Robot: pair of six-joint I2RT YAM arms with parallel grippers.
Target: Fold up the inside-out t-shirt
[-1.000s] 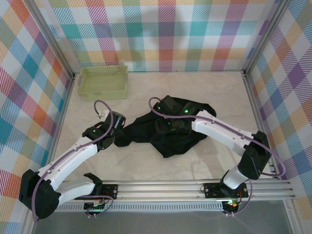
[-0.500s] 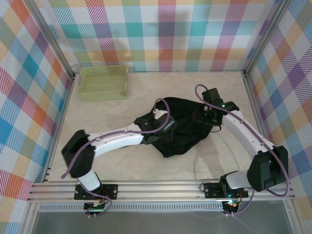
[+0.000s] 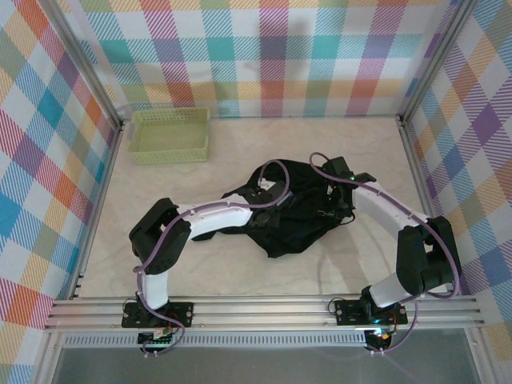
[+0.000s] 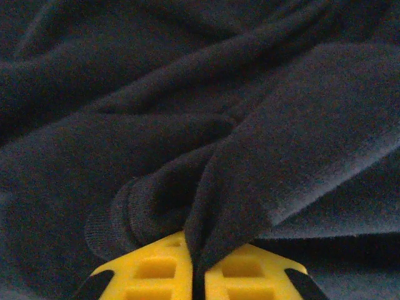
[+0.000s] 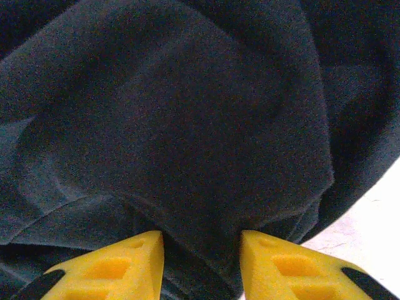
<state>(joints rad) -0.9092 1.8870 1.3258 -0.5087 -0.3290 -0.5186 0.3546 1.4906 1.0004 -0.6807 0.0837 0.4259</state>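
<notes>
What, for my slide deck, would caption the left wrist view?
Left claw shut on a raised fold of the black t-shirt.

T-shirt (image 3: 292, 220) mid-table (image 3: 240, 272), basket (image 3: 170, 134) at the far left

The t-shirt lies bunched a little right of centre, well apart from the basket, which sits by the back wall. The left gripper (image 3: 276, 210) is on the shirt's left part with a fold pinched in it (the wrist view shows this close up). The right gripper (image 3: 330, 210) is on its right part, cloth between the jaws.
</notes>
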